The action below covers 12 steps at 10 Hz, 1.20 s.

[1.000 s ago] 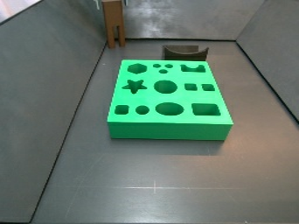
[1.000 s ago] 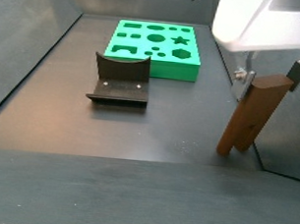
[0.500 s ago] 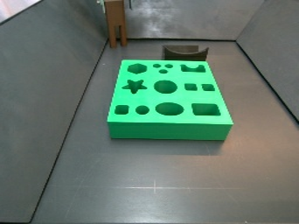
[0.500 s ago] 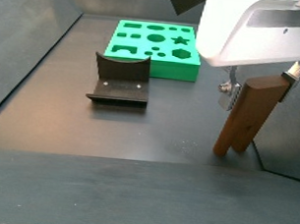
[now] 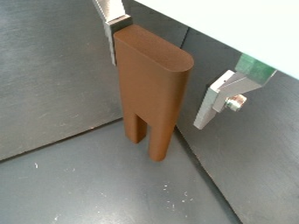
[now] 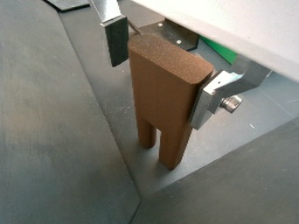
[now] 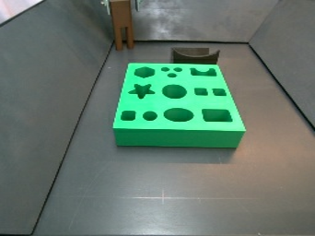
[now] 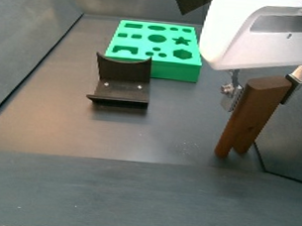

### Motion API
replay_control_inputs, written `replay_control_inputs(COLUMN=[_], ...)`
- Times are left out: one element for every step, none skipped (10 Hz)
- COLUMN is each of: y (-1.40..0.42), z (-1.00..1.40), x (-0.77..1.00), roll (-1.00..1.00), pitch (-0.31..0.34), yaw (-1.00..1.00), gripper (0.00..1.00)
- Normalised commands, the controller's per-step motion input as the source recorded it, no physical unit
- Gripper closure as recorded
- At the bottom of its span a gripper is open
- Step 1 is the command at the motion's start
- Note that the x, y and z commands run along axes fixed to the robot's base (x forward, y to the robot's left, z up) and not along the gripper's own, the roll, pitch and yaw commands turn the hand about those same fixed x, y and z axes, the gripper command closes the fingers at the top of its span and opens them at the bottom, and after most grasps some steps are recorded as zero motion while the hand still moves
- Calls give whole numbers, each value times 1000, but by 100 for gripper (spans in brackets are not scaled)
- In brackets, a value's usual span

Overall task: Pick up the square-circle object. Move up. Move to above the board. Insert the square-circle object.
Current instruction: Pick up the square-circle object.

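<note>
Two flat silver fingers (image 6: 115, 35) of the hand (image 6: 163, 68) are standing on either side of the square-circle object (image 6: 170, 105), and in both wrist views (image 5: 155, 92) the jaws are sitting spread, with a gap showing between at least one plate and the wood, so nothing is being squeezed. The tall brown block is standing upright on its two prong legs on the dark floor, close to a side wall; in a side view (image 8: 250, 119) the hand's white housing (image 8: 264, 35) is hanging right over its top end. The board (image 7: 176, 103) is lying flat, well apart from the block, its shaped holes all showing. A dark curved block (image 8: 122, 79) is resting just beside one short edge of the board.
</note>
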Motion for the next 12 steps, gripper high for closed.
replay_control_inputs(y=[0,0,6,0,0,0,0,0,0,0,0,0], z=[-114,-106,-91,0,0,0,0,0,0,0,0,0], x=[0,0,-26,0,0,0,0,0,0,0,0,0], roll=[-106,-183,-184,0,0,0,0,0,0,0,0,0], pitch=[-99,-129,-129,0,0,0,0,0,0,0,0,0], yaw=[-17,-60,-60,0,0,0,0,0,0,0,0,0], gripper=[0,0,0,0,100,100,100,100,100,100,100,100])
